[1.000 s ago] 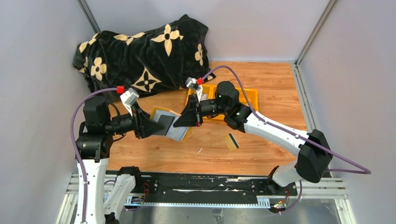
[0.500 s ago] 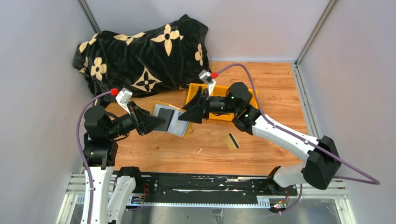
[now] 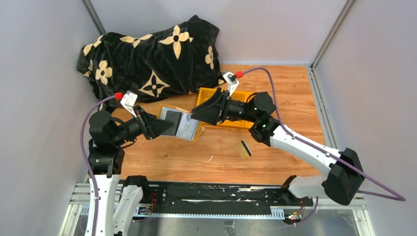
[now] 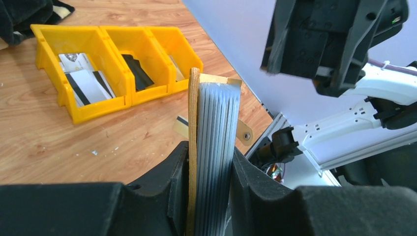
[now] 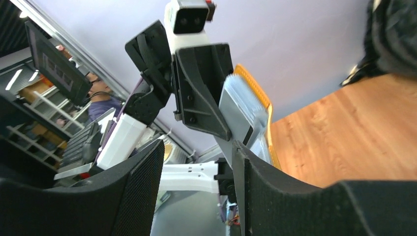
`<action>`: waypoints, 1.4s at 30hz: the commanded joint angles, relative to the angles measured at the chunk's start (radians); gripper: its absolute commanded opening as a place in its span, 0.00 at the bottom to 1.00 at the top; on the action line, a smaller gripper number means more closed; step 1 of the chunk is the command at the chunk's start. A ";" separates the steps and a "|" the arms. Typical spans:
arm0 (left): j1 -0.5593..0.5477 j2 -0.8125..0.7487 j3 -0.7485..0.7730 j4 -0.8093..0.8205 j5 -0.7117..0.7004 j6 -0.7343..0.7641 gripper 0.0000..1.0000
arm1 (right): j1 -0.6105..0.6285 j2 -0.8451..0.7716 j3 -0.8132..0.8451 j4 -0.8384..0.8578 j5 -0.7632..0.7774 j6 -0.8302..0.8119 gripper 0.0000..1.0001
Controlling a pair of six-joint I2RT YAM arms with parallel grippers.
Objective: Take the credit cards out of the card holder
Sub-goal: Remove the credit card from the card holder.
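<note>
My left gripper [image 3: 166, 126] is shut on the card holder [image 3: 184, 127], a mustard-tan wallet with grey plastic pockets, and holds it above the table. In the left wrist view the card holder [image 4: 214, 123] stands edge-on between the jaws of my left gripper [image 4: 209, 160]. My right gripper [image 3: 195, 115] hangs open just beyond the holder's right edge, touching nothing. In the right wrist view my right gripper [image 5: 196, 167] is open with an empty gap, and the card holder [image 5: 248, 105] shows past its right finger. One tan-gold credit card [image 3: 244, 149] lies on the wood. Pale cards [image 4: 86, 83] lie in the yellow bin's left compartment.
A yellow three-compartment bin [image 3: 260, 101] sits behind my right arm; its middle compartment holds a black folded item [image 4: 137, 71]. A black flower-patterned blanket [image 3: 147, 56] is heaped at the back left. Grey walls close in the left, back and right sides.
My right gripper has opened and drawn back up and to the right, away from the card holder. My left gripper, still clamping the holder, has shifted slightly toward the back.
</note>
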 commanded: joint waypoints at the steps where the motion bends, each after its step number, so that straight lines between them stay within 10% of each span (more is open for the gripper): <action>1: -0.003 0.000 0.011 0.071 -0.009 -0.048 0.06 | 0.050 0.066 0.015 0.100 -0.052 0.092 0.56; 17: -0.004 -0.011 0.026 0.127 0.013 -0.138 0.06 | 0.083 0.197 0.018 0.091 -0.043 0.096 0.57; 42: -0.004 -0.030 -0.016 0.210 0.026 -0.246 0.22 | 0.116 0.431 0.066 0.720 -0.008 0.506 0.37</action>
